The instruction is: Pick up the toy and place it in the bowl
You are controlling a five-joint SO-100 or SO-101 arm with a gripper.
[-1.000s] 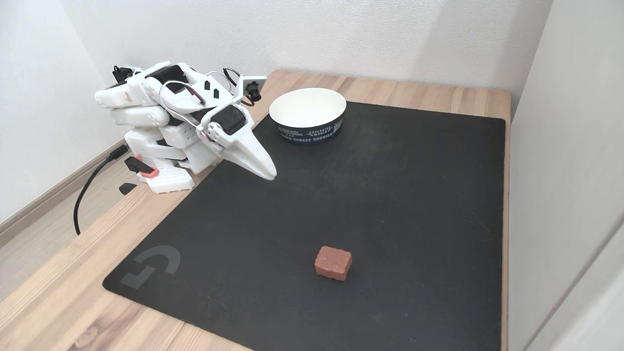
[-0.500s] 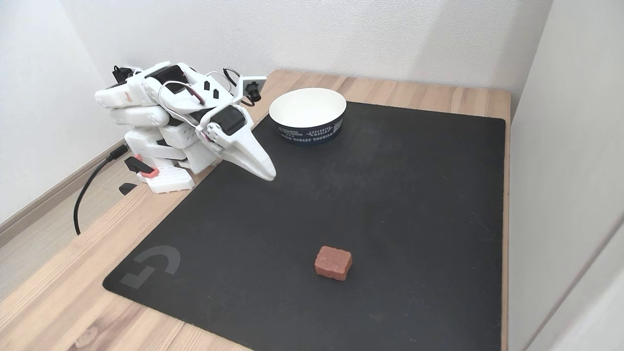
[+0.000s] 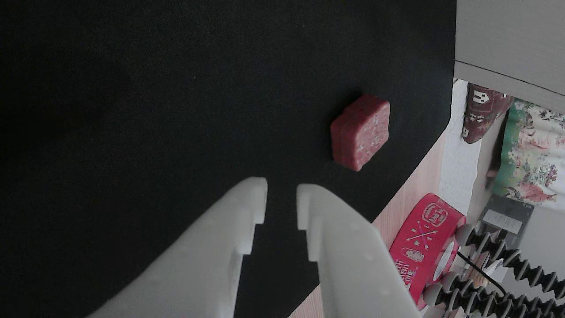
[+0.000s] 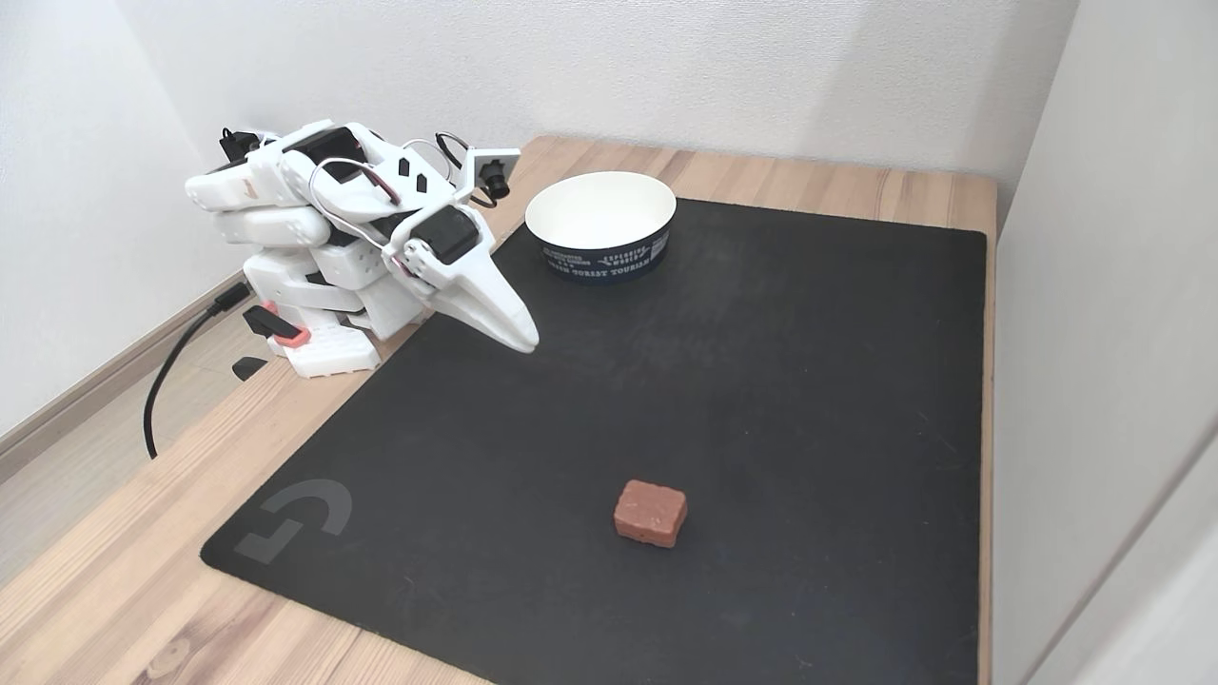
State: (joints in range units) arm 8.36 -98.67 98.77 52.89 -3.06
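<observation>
In the fixed view, your arm sits folded low at the left edge of the black mat [image 4: 761, 400], its base on the wooden table [image 4: 114, 571]. The gripper [image 4: 526, 341] points down and to the right, its tip just above the mat near the mat's left border. From this side the two fingers overlap, so you cannot tell here how far apart they stand. The toy [image 4: 650, 513], a small dull-red block, lies flat on the mat toward the near edge, well apart from the gripper. The bowl [image 4: 601, 225], white inside with a dark blue printed band outside, stands upright on the mat's far left corner, just beside the arm's upper links and well apart from the toy. A black cable [image 4: 171, 366] runs off the table at the left of the base.

In the other view, you look along the gripper [image 3: 281, 201] from behind. Its two white fingers [image 3: 234, 221] rise from the bottom edge with a narrow strip of mat showing between the tips; the claw is slightly parted and has hold of nothing. The toy [image 3: 362, 131] lies ahead and to the right of the tips, apart from them, its speckled broad face and grooved side both visible. Beyond the mat's edge at lower right you see a red round tin [image 3: 423, 243] with white print.
</observation>
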